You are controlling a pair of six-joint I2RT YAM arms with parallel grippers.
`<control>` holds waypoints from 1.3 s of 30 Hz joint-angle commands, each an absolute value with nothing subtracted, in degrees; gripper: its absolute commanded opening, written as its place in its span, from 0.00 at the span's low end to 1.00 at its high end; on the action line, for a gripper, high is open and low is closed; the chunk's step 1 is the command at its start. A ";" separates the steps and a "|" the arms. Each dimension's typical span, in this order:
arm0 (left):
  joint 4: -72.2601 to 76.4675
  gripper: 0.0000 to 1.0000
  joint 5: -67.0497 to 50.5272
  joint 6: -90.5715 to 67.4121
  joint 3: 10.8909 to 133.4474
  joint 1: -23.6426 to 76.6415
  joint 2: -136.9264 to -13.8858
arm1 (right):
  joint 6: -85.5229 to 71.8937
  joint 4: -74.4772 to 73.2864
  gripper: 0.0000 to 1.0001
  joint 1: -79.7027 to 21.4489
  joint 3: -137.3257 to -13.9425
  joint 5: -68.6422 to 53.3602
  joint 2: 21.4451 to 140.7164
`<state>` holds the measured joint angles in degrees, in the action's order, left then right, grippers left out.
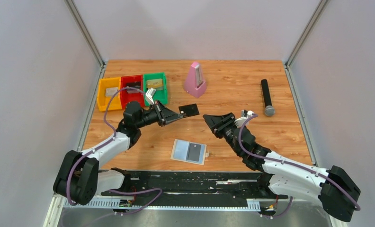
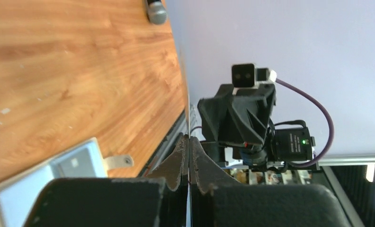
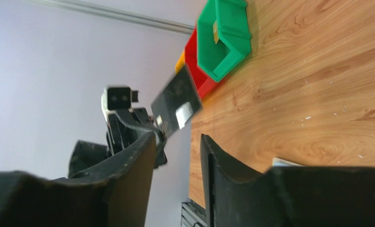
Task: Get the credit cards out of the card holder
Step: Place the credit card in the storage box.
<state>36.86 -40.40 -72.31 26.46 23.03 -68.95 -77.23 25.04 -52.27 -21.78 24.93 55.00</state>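
Left fingers (image 1: 178,115) are closed on one end of a thin dark grey-black plastic card (image 1: 190,109), held in the air above the wooden counter (image 1: 233,90). The cream-rimmed, blue-lined bifold card holder (image 1: 181,150) lies open near the front, and a second dark card (image 1: 193,152) is apparently in its right panel. Right fingers (image 1: 209,124) are parted and empty, facing the held card. Judgement: the card is light, stiff and slick, so pinch its flat faces near an edge.

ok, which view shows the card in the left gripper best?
Right wrist: the card turns its face to the lens, large. Top external shows it small, at the tip of the left gripper. Left wrist sees only its thin edge between the shut fingers.
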 commanded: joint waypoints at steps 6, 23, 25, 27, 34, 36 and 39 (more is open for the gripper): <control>2.49 0.00 -53.17 -44.33 46.97 9.61 -70.69 | -59.78 12.87 0.86 -52.48 -25.15 14.25 47.72; -48.01 0.00 -44.50 -10.67 90.14 -10.93 -92.17 | -40.52 4.28 1.00 -52.44 -25.12 11.95 29.73; -47.16 0.00 -44.18 -11.50 92.01 -13.17 -93.97 | -39.73 3.61 1.00 -52.42 -25.35 11.89 29.41; -47.26 0.00 -42.35 -11.50 94.37 -14.85 -96.93 | -39.07 3.51 1.00 -52.32 -25.37 12.25 29.10; -54.19 0.00 -36.66 -6.67 105.94 -15.54 -108.89 | -36.20 2.67 1.00 -52.32 -26.33 15.79 29.20; -53.29 0.00 -35.96 -6.34 107.65 -15.60 -111.07 | -36.25 2.64 1.00 -52.25 -26.29 17.57 29.16; -55.92 0.00 -35.59 -5.13 112.63 -15.69 -116.97 | -35.59 3.41 1.00 -52.21 -26.35 18.74 29.86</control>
